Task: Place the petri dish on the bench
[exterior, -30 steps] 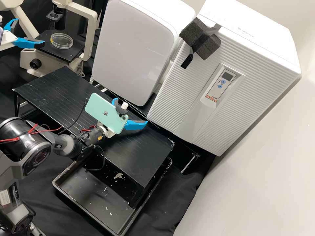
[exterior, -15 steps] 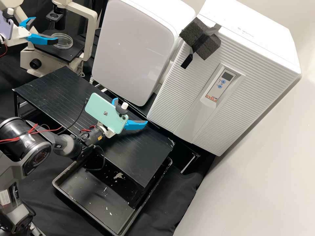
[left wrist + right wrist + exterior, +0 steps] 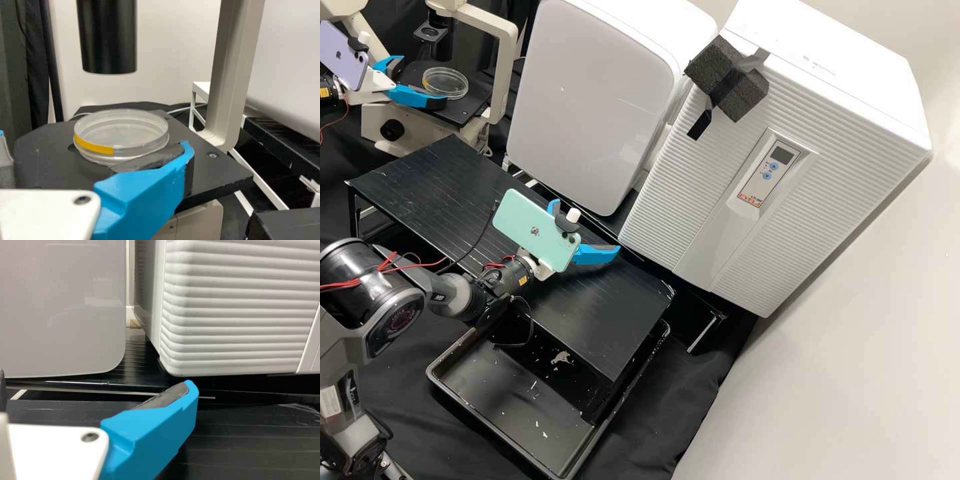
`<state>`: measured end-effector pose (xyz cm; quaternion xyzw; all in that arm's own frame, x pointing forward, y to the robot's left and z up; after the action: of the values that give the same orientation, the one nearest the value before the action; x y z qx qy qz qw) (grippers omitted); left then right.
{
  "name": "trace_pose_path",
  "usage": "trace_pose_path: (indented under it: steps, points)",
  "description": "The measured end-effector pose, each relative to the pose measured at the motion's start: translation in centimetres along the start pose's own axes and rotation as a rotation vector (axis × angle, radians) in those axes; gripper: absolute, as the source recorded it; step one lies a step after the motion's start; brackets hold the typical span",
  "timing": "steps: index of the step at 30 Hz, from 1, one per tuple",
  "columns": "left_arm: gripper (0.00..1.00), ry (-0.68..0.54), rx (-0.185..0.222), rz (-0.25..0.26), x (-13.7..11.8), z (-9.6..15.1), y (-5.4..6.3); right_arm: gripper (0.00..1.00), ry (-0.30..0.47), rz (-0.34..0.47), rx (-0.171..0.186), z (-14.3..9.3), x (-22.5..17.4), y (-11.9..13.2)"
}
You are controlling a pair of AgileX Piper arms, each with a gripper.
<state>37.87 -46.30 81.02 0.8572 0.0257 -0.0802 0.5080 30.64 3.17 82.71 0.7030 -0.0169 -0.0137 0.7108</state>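
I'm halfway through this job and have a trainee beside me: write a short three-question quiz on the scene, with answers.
1. Where does the petri dish rest? a) in the black tray; b) on the microscope stage; c) on the black rack.
2. True or false: the left gripper's jaws stand open.
3. Fill in the colour: the strip on the dish's side is ____.

Key: 1 b; 2 true; 3 yellow.

Left hand (image 3: 423, 81) has one finger mostly cut off by its wrist view's edge, other finger (image 3: 142, 192) hides part of petri dish (image 3: 120, 131) rim, black cylinder (image 3: 107, 40) above hand cut off up top.
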Motion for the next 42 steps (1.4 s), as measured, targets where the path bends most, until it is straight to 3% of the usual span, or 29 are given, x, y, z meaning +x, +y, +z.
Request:
trace_pose_path:
  steps: [16,26,42]
  points:
    - [1.0,-0.015,-0.008,0.007,2.0,0.4,-0.3,1.0,0.0,0.0,0.0,0.0,0.0,0.0]
    - [1.0,-0.025,-0.051,0.023,2.4,0.3,-0.6,1.0,0.0,0.0,0.0,0.0,0.0,0.0]
    - [1.0,-0.03,-0.074,0.052,3.2,0.5,-1.3,1.0,0.0,0.0,0.0,0.0,0.0,0.0]
